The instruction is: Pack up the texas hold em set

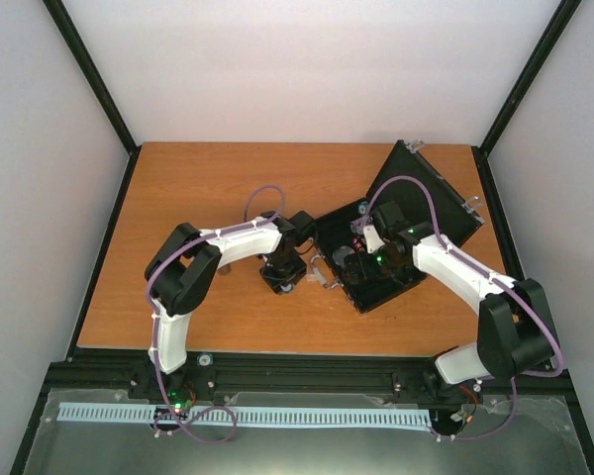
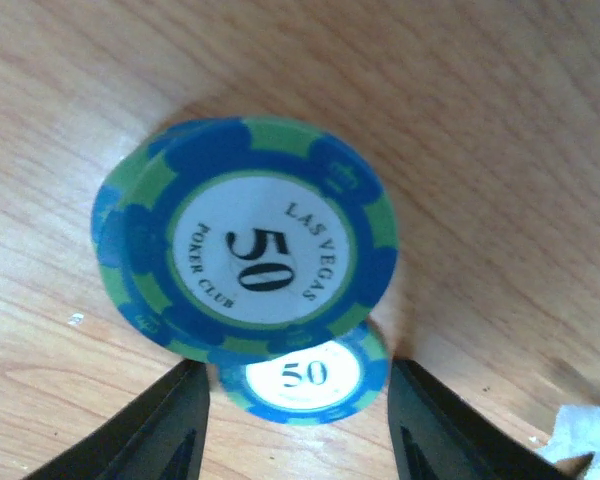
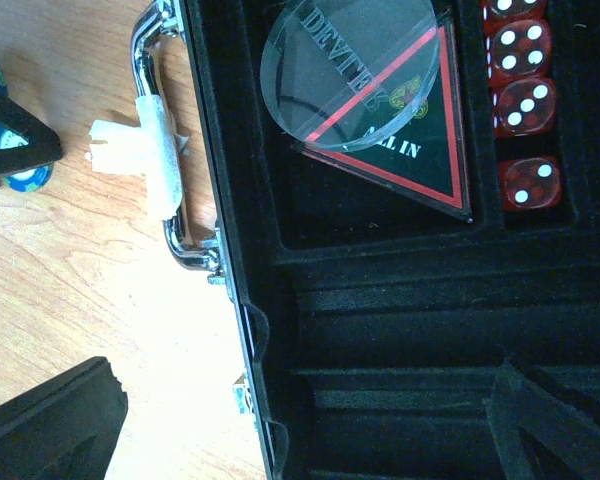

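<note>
Wooden table [image 1: 198,188], white walls [image 1: 307,69], black case [image 1: 445,203] open at right.
Blue-green chips [image 2: 245,250] reading "Las Vegas Poker Club 50" sit left of it within the spread left pincer [image 2: 298,370]; the spread right pincer [image 3: 300,375] hangs near its "All In" card [image 3: 410,150].

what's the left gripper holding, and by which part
Cannot tell: the left gripper straddles the small 50 chip across its rim, but no firm clamp shows.

Chips [image 2: 245,250] on table [image 2: 480,120], left of open case [image 3: 400,300]; dice [image 3: 525,105] inside case.

Both arms bend inward; left gripper [image 1: 282,280] fingers partly spread, right gripper [image 1: 355,262] fingers spread wide.
</note>
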Action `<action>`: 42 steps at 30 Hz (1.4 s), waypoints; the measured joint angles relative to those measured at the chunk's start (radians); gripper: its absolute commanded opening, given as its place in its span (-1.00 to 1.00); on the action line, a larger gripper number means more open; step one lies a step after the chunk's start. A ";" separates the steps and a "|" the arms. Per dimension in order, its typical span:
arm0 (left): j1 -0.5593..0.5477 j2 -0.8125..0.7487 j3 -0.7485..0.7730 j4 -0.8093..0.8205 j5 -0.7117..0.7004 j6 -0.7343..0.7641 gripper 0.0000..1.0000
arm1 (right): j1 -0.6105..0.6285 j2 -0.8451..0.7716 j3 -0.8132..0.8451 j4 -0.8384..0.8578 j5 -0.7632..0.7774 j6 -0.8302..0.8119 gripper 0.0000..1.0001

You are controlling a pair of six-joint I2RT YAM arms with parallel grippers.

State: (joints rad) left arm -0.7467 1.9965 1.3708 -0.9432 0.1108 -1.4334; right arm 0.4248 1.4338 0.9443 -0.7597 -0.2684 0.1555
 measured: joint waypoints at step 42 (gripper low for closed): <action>-0.006 -0.213 -0.095 -0.092 -0.122 0.130 -0.29 | -0.005 -0.008 -0.010 0.015 -0.013 0.004 1.00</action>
State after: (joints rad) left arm -0.7528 1.7836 1.2755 -1.0351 -0.0109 -1.3037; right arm 0.4194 1.4258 0.9340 -0.7444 -0.2813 0.1593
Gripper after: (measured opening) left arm 0.391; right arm 0.999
